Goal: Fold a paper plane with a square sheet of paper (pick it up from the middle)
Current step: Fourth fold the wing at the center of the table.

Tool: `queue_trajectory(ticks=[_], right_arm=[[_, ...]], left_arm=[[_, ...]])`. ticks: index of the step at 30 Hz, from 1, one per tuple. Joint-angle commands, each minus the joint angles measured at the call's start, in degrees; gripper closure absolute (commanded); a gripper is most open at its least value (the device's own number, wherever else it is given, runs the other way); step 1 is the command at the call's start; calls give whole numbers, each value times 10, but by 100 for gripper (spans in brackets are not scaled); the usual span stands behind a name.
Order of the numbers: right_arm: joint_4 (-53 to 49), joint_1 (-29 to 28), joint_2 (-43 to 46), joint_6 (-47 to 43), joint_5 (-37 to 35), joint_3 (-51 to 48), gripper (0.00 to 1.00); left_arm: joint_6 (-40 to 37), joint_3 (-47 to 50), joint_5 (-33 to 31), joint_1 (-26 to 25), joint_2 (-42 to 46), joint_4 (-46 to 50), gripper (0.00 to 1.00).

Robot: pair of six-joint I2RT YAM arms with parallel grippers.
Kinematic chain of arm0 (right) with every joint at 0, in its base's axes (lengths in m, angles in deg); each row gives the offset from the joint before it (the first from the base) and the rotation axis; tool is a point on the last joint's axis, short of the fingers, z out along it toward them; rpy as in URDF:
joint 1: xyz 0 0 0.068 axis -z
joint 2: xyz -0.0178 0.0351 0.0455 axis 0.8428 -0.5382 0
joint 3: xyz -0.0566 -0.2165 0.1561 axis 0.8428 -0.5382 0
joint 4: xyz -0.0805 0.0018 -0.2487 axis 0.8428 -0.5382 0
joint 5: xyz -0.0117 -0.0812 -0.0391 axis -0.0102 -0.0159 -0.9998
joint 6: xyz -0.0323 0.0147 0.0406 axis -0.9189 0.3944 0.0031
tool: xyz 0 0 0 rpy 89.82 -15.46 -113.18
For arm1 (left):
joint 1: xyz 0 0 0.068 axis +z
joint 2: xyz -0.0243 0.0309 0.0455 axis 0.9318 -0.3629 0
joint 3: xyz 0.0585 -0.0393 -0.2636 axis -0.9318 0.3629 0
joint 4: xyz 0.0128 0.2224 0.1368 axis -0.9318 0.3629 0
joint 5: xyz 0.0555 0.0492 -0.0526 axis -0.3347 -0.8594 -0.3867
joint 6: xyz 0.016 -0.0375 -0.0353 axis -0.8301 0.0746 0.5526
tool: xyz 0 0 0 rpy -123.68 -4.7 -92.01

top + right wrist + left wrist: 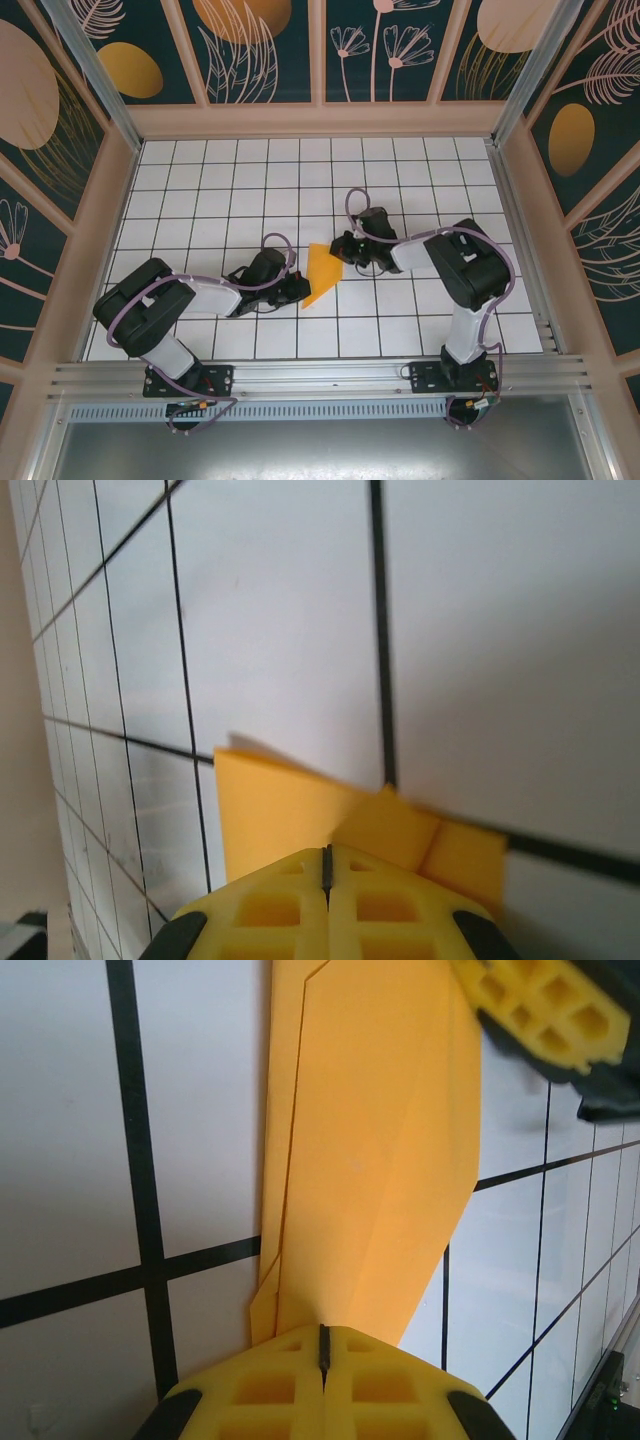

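**Paper part-folded, pinched at both ends**

The paper (322,272) is well past a flat square. It is now a narrow wedge with layered edges along one side, broad at its far end and tapering to a point at its near end. I'd judge the early folds done. The wings and a clean dart shape still look to be made, so the job seems roughly midway.

The wedge sits near the middle of the table (400,180), strung between the two arms. The left claw (297,290) is pressed together on the narrow near end. The right claw (342,247) is pressed together on a corner of the broad far end, just right of it. I can't tell whether the sheet rests on the tiles or hangs just above them.
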Motion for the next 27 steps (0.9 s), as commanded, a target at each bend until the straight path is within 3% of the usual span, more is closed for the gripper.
queue_trajectory(ticks=[1,9,16,20,27], right_arm=[[-28,32,-24,-31,-43,22,97],[-68,45,-23,-56,-37,61,96],[-85,40,64,-55,-24,57,94],[-53,14,95,-34,2,23,94],[-8,-55,64,5,19,-7,95]], left_arm=[[-17,30,-11,-7,-37,110,97],[-18,27,-11,-8,-36,111,96],[-18,25,-11,-7,-35,113,96],[-18,24,-11,-8,-31,113,96],[-29,10,6,-8,-18,111,93]])
